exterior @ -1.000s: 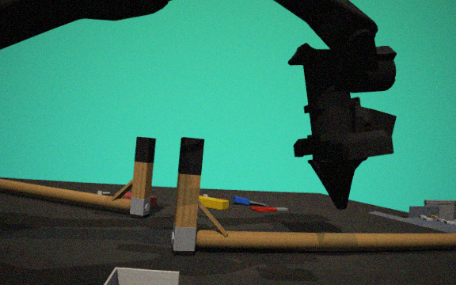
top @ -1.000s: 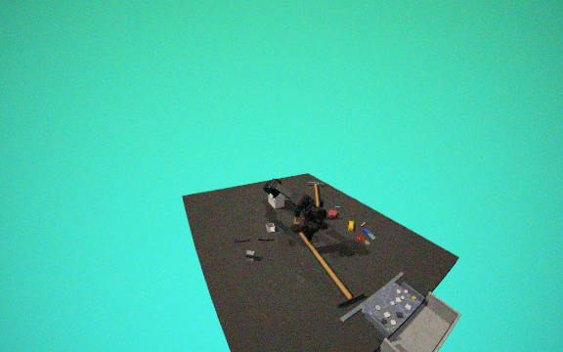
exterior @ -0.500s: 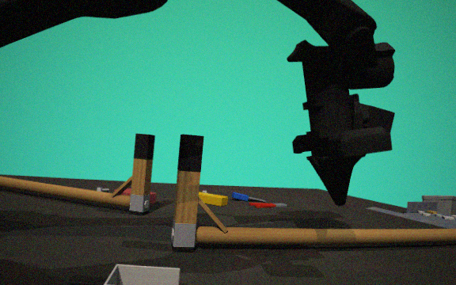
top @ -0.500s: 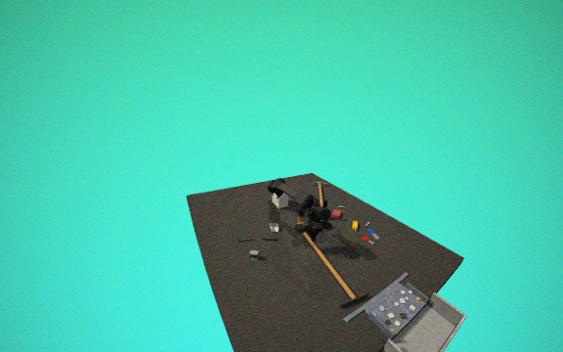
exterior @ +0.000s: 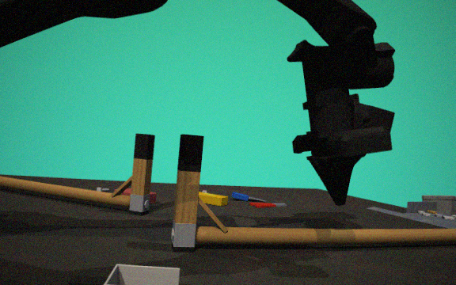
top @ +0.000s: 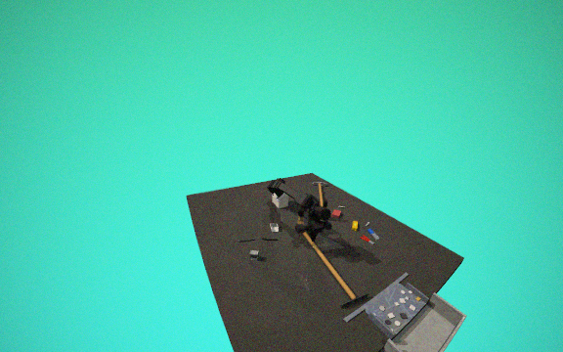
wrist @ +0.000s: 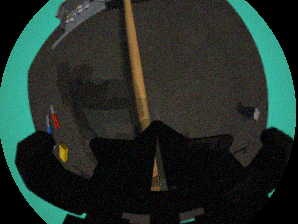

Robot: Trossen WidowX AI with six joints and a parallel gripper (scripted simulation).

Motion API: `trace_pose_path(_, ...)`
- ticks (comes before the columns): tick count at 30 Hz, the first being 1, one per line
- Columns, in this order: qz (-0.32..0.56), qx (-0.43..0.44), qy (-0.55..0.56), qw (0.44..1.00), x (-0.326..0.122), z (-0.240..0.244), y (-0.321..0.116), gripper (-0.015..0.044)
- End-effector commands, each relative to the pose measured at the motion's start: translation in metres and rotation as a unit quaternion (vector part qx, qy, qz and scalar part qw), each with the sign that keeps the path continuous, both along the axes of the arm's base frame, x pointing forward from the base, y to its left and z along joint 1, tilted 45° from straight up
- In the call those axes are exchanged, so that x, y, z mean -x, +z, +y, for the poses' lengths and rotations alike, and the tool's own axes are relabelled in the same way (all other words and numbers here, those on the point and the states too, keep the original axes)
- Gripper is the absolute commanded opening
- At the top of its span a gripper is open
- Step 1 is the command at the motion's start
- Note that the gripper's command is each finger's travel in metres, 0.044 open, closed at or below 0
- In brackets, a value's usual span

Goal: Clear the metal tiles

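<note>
My gripper (exterior: 340, 203) (wrist: 156, 123) is shut and empty, pointing down; in the exterior view its tips are above the scraper's handle, with a gap between. The long scraper (top: 330, 266) (exterior: 267, 235) (wrist: 136, 60) lies on the table, its upright black-topped grip (exterior: 188, 198) standing at the near end. Its dark blade (top: 351, 303) rests just before the steel bench plate (top: 388, 299). Several metal tiles (top: 391, 316) (exterior: 451, 217), whitish, dark and one orange, are spread on the plate. The grey catch box (top: 428, 332) (exterior: 450, 203) adjoins its far end; no tiles are discernible inside.
A second wooden-handled tool (top: 321, 195) (exterior: 54, 190) lies behind. A red block (top: 336, 213), a yellow block (top: 355, 225) (exterior: 213, 199) (wrist: 63, 153), and blue (exterior: 240, 196) and red (exterior: 263, 205) handled tools lie to one side. A small white tray (top: 274, 228) (exterior: 149, 275) and a small grey object (top: 254, 253) (wrist: 256, 114) are opposite.
</note>
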State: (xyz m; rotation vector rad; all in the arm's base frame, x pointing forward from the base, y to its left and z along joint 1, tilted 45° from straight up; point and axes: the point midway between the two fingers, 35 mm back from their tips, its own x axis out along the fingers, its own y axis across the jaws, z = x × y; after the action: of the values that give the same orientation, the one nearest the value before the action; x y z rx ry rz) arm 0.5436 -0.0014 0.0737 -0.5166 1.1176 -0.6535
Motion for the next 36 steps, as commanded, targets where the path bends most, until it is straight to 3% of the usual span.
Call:
trace_pose_path(1,0.0,0.0,0.0,1.0,0.0,0.0,0.0,0.0)
trace_pose_path(23,0.0,0.0,0.0,1.0,0.0,0.0,0.0,0.0)
trace_pose_path(36,-0.027,0.014,0.062,0.998,0.008,0.048,0.031,0.0341)
